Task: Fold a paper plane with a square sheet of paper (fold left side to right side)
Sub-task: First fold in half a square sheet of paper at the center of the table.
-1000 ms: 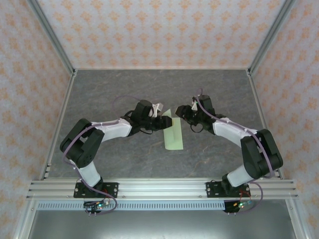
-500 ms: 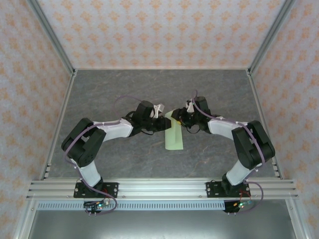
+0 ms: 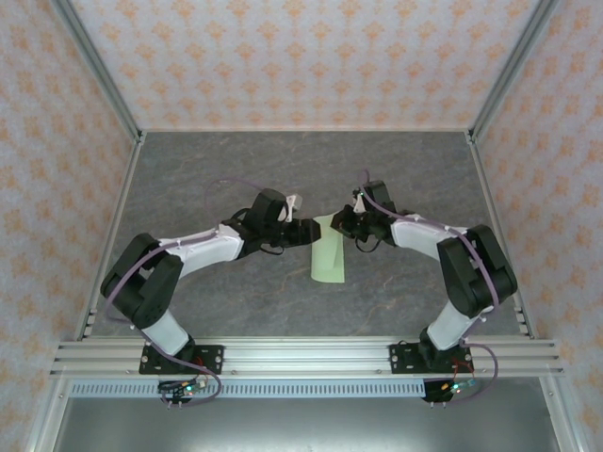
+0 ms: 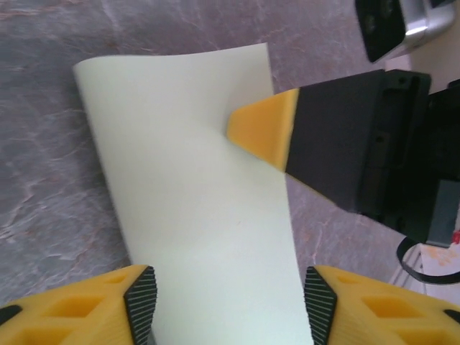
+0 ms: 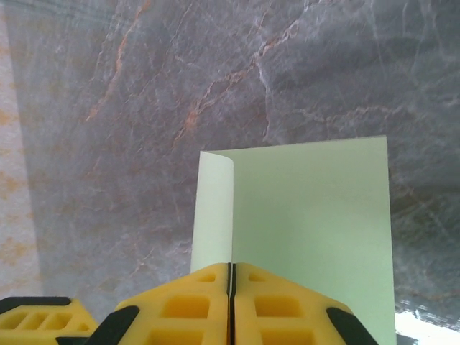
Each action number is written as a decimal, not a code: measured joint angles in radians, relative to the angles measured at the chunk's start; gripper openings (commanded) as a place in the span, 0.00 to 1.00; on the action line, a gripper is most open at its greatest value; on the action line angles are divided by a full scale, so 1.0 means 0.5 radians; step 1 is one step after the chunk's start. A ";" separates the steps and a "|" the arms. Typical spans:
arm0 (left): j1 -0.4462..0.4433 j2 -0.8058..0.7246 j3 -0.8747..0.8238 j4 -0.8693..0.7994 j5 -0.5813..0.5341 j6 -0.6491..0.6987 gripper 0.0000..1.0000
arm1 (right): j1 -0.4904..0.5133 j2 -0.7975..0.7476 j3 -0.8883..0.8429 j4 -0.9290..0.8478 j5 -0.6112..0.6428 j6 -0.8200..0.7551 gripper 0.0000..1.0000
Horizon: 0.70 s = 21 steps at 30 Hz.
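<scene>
Right, both grippers are at the far end of the folded sheet.

From overhead I see the square sheet of paper lying folded into a tall, narrow strip on the grey marble tabletop, midway between my two arms. My right gripper has its yellow fingers pressed together just short of the sheet's far edge, where the upper layer curls up beside the fold. My left gripper is spread wide, one finger on each side of the strip; I cannot tell whether either touches it.
</scene>
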<state>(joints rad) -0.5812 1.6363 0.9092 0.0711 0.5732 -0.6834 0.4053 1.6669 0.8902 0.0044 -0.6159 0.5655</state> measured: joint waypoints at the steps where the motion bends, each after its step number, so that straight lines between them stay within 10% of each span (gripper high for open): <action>1: 0.000 0.004 0.002 -0.033 -0.025 0.000 0.65 | 0.000 0.017 0.023 -0.022 0.014 -0.024 0.10; 21: -0.143 0.439 0.367 -0.401 -0.283 0.008 0.59 | 0.000 0.146 0.077 -0.137 0.106 -0.146 0.15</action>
<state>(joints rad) -0.6529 1.8557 1.0927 -0.1295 0.4316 -0.6796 0.4053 1.7401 0.9287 -0.0643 -0.5629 0.4923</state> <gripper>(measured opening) 0.605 0.138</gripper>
